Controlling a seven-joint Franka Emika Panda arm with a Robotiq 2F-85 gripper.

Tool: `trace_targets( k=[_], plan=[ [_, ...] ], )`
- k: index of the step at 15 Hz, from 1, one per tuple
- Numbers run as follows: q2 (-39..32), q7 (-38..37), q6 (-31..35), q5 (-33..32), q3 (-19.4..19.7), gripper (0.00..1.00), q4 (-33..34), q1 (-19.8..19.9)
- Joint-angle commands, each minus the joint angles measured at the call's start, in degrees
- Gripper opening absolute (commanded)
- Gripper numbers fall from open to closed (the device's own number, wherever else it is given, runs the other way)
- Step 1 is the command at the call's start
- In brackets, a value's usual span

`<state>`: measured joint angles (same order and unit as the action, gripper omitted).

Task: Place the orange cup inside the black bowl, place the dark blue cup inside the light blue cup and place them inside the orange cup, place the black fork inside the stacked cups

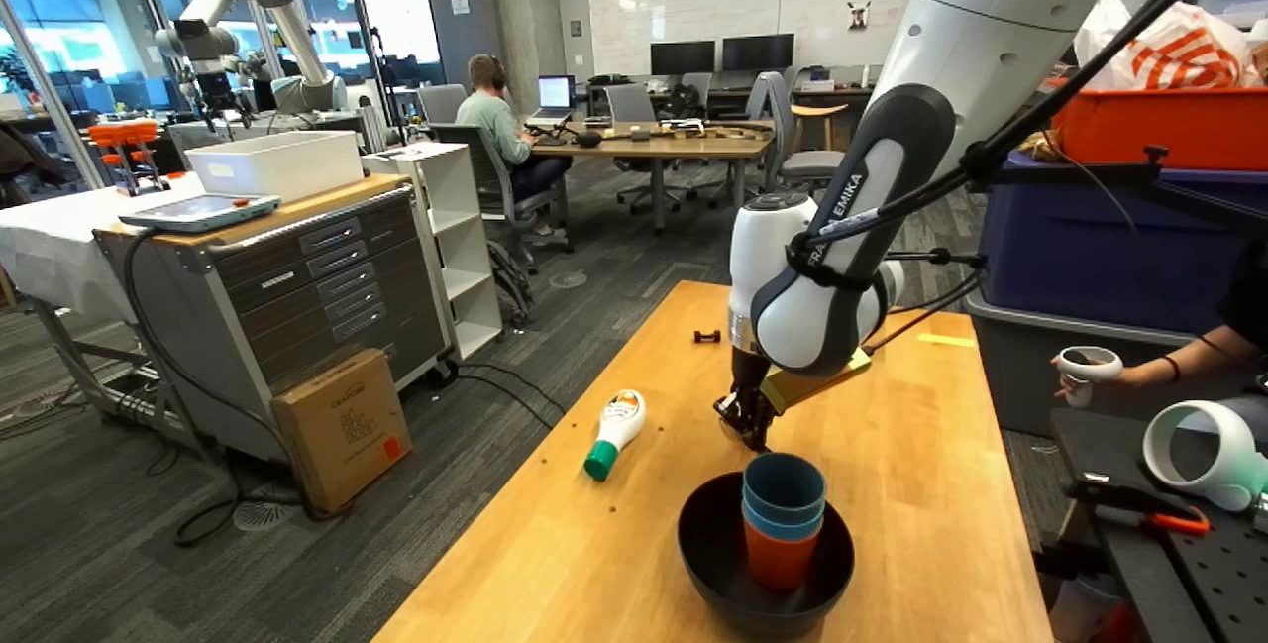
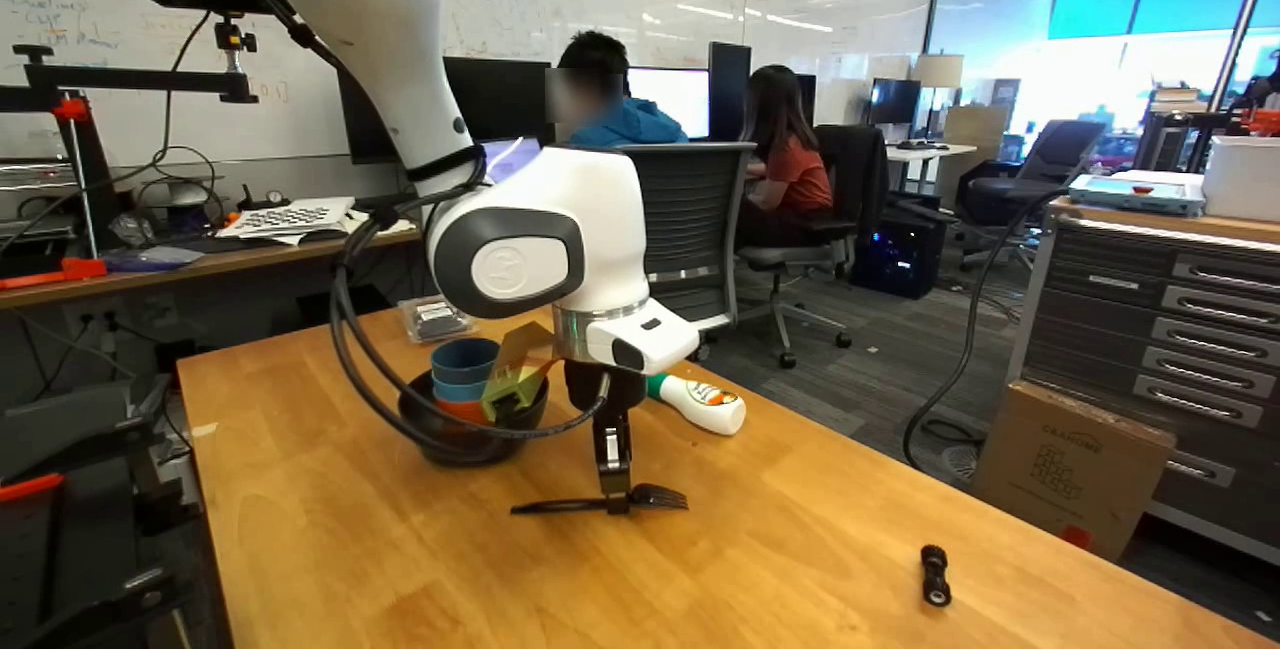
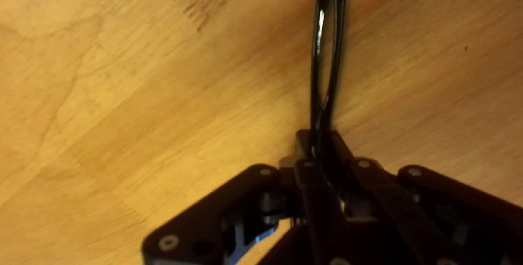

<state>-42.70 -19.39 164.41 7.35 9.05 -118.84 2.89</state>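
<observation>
In an exterior view, the black bowl [image 2: 465, 451] holds the orange cup [image 2: 461, 411], inside it the light blue cup [image 2: 457, 391], then the dark blue cup [image 2: 463, 360]. Right of the bowl, the gripper [image 2: 617, 501] pinches the black fork [image 2: 560, 506]; farther right lies a green-capped white bottle [image 2: 705, 406].

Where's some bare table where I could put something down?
A big bare patch of table lies between the black fork and the little black dumbbell-shaped thing. There's bare wood beside the black bowl too, on the side away from the bottle. It's crowded around the pincer, which holds the fork, and in the bowl, which holds the stacked cups.
</observation>
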Motion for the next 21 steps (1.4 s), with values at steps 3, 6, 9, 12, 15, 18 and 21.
trace_targets(
  k=[3, 6, 9, 12, 15, 18, 21],
  plan=[
    [-0.29, 0.60, -1.88, 0.39, 0.72, 0.08, 1.33, -0.88],
    [2.59, 1.76, -2.44, 0.79, -0.85, 0.05, -0.42, -0.26],
    [6.63, 3.28, -3.19, 1.45, -3.41, 0.03, -2.25, 0.57],
    [11.10, 4.69, -2.86, 1.95, -5.81, 0.03, -3.62, 1.18],
    [16.30, 7.05, -4.56, 3.41, -8.30, 0.03, -4.51, 2.85],
    [20.62, 10.19, -7.95, 6.68, -10.38, 0.03, -4.01, 5.28],
    [23.99, 14.95, -13.00, 11.35, -11.94, 0.03, -3.26, 7.81]
  ],
)
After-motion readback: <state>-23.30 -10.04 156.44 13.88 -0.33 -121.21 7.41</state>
